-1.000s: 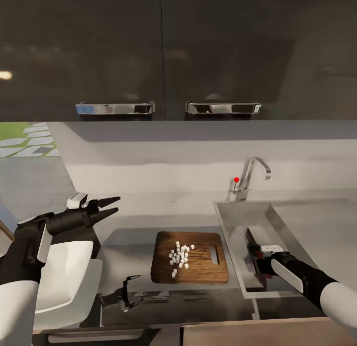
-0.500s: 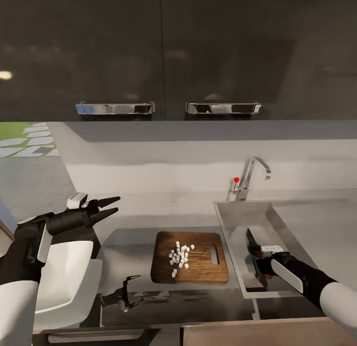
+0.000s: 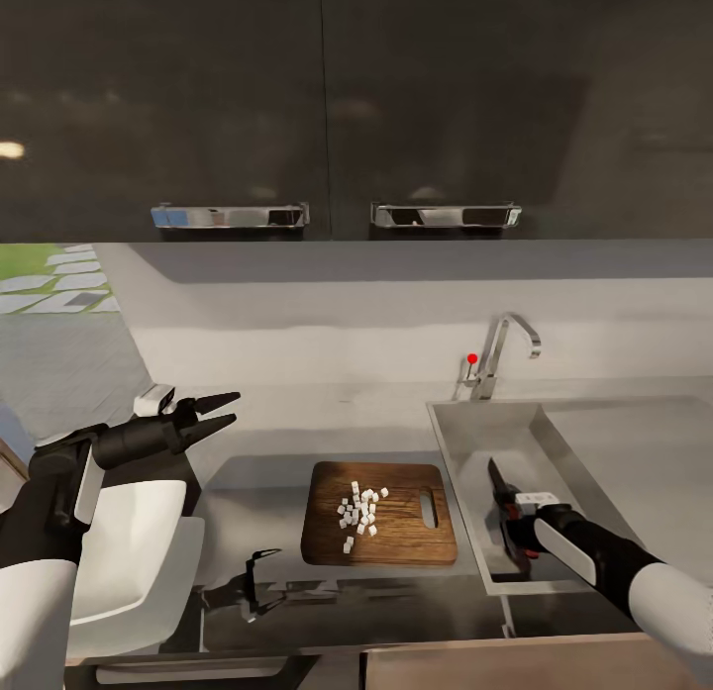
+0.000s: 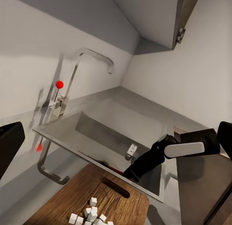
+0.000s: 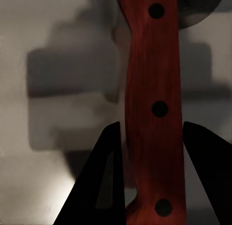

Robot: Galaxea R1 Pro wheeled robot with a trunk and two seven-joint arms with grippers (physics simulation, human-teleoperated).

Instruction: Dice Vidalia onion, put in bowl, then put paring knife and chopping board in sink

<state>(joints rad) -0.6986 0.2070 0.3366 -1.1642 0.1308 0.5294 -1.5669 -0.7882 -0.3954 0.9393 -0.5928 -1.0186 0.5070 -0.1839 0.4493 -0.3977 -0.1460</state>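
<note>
— Inside the sink (image 3: 465, 443), what is the right gripper (image 3: 513, 534) doing?
— It is pinching the paring knife (image 3: 500, 492) by its red handle, fingers (image 5: 104, 186) hugging both sides, blade pointing away from it toward the tap (image 3: 500, 351).
— And beside it?
— The chopping board (image 3: 396, 532) is lying on the countertop (image 3: 257, 472) just outside the basin, carrying the diced onion (image 3: 358, 512) — small white cubes.
— The left gripper (image 3: 223, 413)?
— It is hovering with fingers spread, holding nothing, well apart from the board, above the white bowl (image 3: 129, 561).
</note>
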